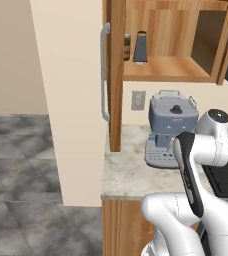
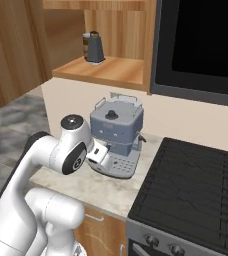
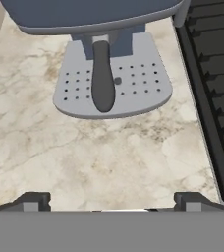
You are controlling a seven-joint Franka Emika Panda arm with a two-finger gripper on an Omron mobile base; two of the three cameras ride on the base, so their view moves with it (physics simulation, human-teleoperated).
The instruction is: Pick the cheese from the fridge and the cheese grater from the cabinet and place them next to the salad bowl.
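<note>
Dark grey grater (image 1: 140, 47) stands on the open cabinet (image 1: 161, 70) shelf, beside a jar (image 1: 127, 47). The gripper (image 3: 111, 199) hangs wide open and empty, low over the counter (image 3: 84, 147). Rising, the arm may hit the coffee machine (image 2: 116, 135).

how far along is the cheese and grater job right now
Early stage. Done: the cabinet door stands open, exposing the cheese grater on its shelf beside a brown jar. In hand: nothing; the claw is open and empty above the marble counter by the coffee machine. Left: grabbing the grater, and everything involving the cheese.
</note>
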